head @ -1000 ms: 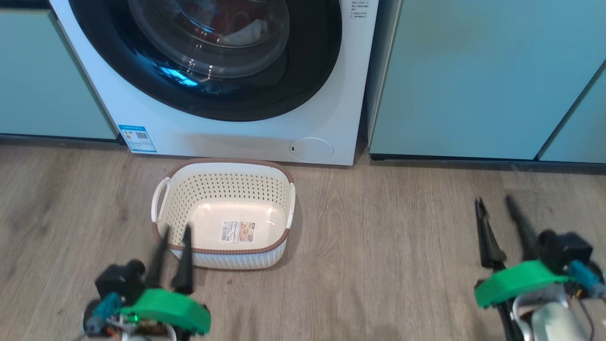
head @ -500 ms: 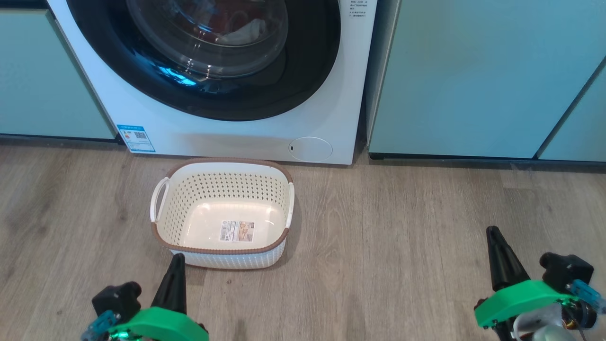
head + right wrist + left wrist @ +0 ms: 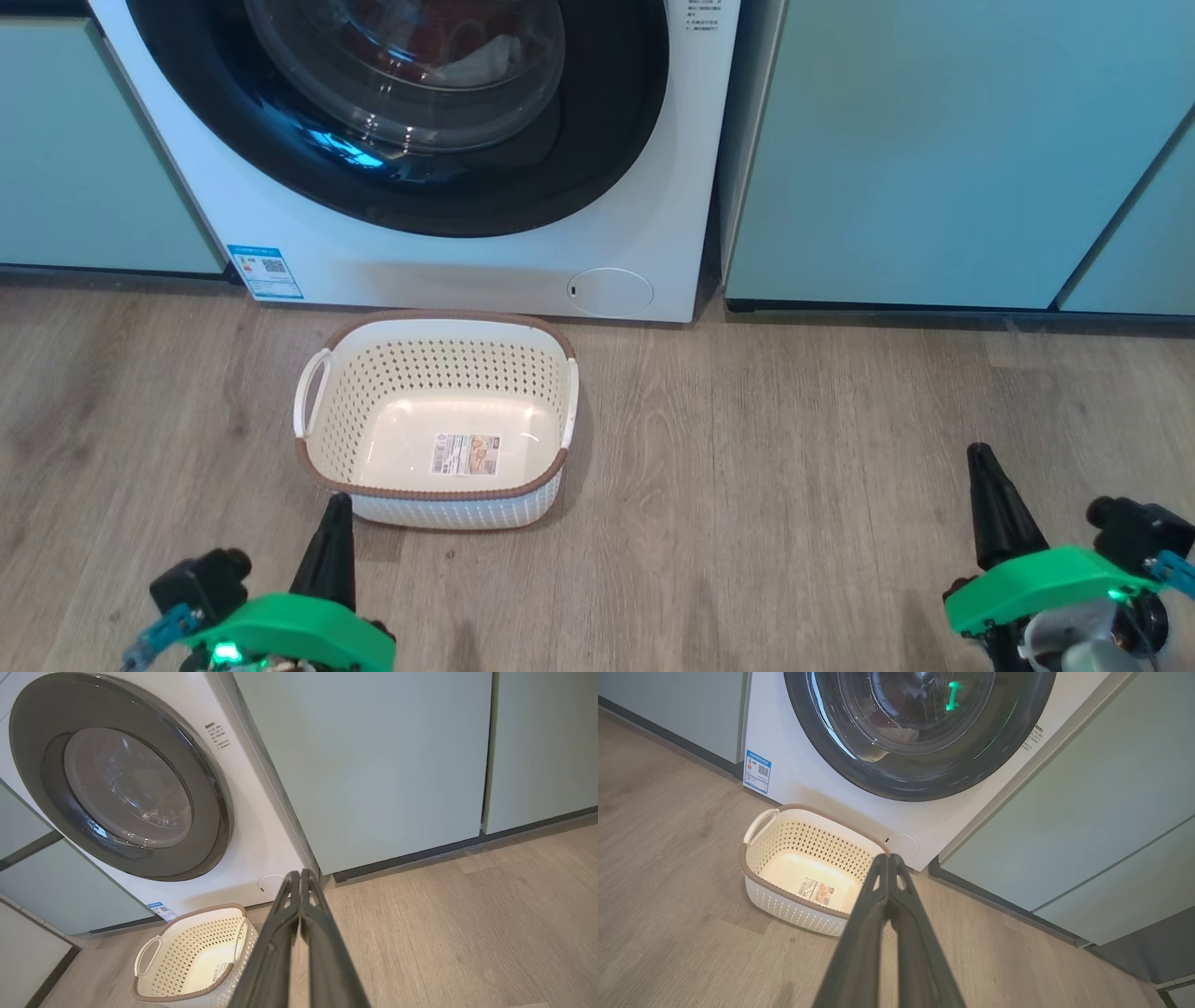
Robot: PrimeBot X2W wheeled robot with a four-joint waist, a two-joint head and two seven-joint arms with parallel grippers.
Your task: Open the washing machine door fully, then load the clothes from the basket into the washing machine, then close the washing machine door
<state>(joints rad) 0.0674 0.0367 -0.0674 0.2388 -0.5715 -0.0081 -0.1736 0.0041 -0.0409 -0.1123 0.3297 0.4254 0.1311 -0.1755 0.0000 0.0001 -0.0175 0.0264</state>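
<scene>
The white washing machine (image 3: 467, 266) stands ahead with its round black-rimmed door (image 3: 597, 140) closed flat against its front. Through the glass I see red and white clothes (image 3: 467, 56) inside the drum. On the floor before the machine sits the white perforated basket (image 3: 434, 364) with a brown rim; it holds just a paper label. My left gripper (image 3: 333, 509) is shut with nothing in it, just short of the basket's near left corner. Far off to the right, my right gripper (image 3: 980, 457) hovers shut and empty above the floor. Both wrist views show the fingers pressed together, the left gripper (image 3: 887, 858) and the right gripper (image 3: 299, 873).
Pale teal cabinets (image 3: 934, 149) flank the machine on the right, and another teal cabinet (image 3: 75, 159) stands on the left. Wood-look floor (image 3: 794, 448) spreads between the basket and my right gripper. A blue energy sticker (image 3: 264, 272) and a round service flap (image 3: 611, 291) mark the machine's lower front.
Both grippers went from open to shut and drew back toward me, lower in the head view. The left one no longer overlaps the basket's rim. Basket and door have not moved.
</scene>
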